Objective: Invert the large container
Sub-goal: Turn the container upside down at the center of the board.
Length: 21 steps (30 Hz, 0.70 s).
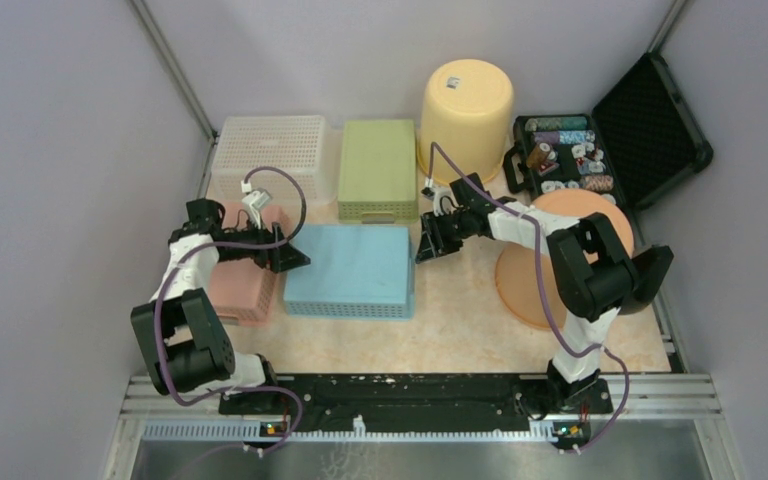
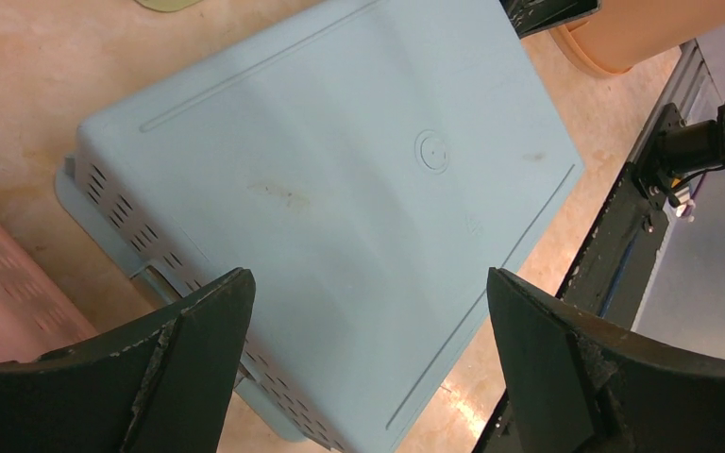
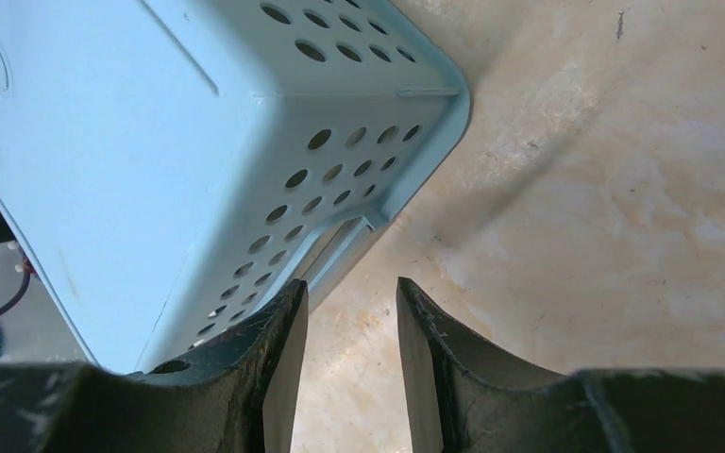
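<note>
The large container (image 1: 350, 268) is a light blue perforated basket lying bottom-up in the middle of the table, its flat base facing up. In the left wrist view the base (image 2: 340, 189) fills the frame. My left gripper (image 1: 295, 258) (image 2: 368, 278) is wide open just above the container's left end, with nothing touching its fingers. My right gripper (image 1: 425, 250) (image 3: 351, 286) hangs beside the container's right end wall (image 3: 151, 142), jaws partly apart, with only bare tabletop between them. Its left finger (image 3: 274, 340) is close to the basket's rim.
A pink basket (image 1: 245, 285) lies left of the blue one. A white basket (image 1: 270, 150) and a green one (image 1: 378, 165) sit behind. An upturned yellow bucket (image 1: 465, 100), an open black case (image 1: 650, 130) and an orange round tub (image 1: 520, 285) stand on the right.
</note>
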{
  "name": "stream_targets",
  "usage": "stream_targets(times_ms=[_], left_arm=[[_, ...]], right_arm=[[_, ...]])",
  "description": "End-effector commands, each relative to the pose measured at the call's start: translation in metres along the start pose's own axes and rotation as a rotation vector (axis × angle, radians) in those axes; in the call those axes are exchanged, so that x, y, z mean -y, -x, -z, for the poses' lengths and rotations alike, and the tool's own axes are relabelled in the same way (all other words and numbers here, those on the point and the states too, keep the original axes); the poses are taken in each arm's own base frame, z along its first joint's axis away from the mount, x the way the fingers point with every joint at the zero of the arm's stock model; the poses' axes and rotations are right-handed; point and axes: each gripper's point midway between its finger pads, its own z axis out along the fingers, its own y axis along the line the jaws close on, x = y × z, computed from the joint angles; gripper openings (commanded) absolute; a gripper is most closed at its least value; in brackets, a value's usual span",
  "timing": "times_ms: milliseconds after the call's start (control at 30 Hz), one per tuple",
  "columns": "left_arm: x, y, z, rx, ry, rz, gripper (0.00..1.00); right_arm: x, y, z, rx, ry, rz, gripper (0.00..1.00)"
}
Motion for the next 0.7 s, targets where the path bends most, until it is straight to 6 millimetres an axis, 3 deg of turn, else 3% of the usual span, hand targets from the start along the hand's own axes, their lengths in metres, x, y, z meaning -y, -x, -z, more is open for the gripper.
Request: stream_targets(times_ms=[0, 300, 667], left_arm=[[-0.002, 0.011, -0.001, 0.021, -0.003, -0.029, 0.99], [0.006, 0.022, 0.004, 0.045, -0.009, -0.072, 0.99], [0.033, 0.06, 0.026, 0.117, 0.039, -0.24, 0.99]], right_arm=[[-0.013, 0.026, 0.011, 0.072, 0.012, 0.067, 0.4], [-0.039, 0.043, 0.034, 0.115, 0.044, 0.184, 0.41], [-0.084, 0.074, 0.092, 0.224, 0.069, 0.425, 0.46]])
